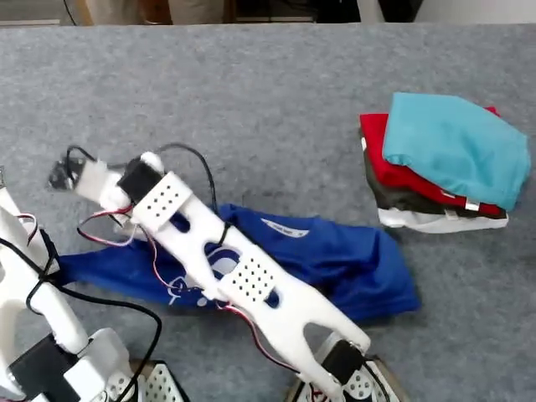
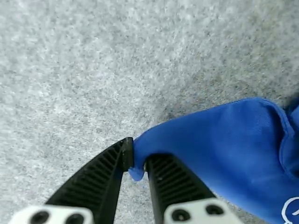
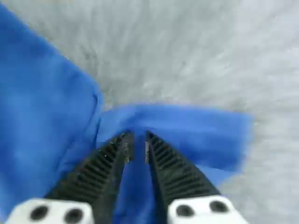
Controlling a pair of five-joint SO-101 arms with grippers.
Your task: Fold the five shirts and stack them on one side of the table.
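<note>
Two white arms share one blue shirt [image 1: 335, 251] on a grey felt worktop [image 1: 251, 92]. Farthest from the stack of folded shirts [image 1: 435, 180], the left arm [image 1: 33, 285] stands at the blue shirt's far end. The left claw [image 2: 137, 159] is closed almost fully, and only a small tip of blue hem is nipped between its black ribbed jaws. Bare worktop lies beyond it.

The blue shirt is unfolded and loosely bunched. It stretches lengthwise toward the stack, and its nearer end is close to the stack but apart from it. The right arm [image 1: 243, 280] slants across the shirt, pointing away from the stack, with thin wires [image 1: 105, 224] trailing from it. The right claw [image 3: 135, 142] has its jaws drawn nearly together. We judge that they pinch a raised fold of blue cloth, though the contact is hard to make out.

The stack holds four shirts. A teal shirt [image 1: 456, 146] sits askew on top, then a red shirt [image 1: 377, 138], then a dark one, then a white one.

We see three risks.
- The left claw's hold is so slight that a pull could slip the hem free and drop that end.
- With the cloth bunched, any fold may come out crooked.
- The tilted teal shirt could slide off when the fifth shirt lands on the stack.
</note>
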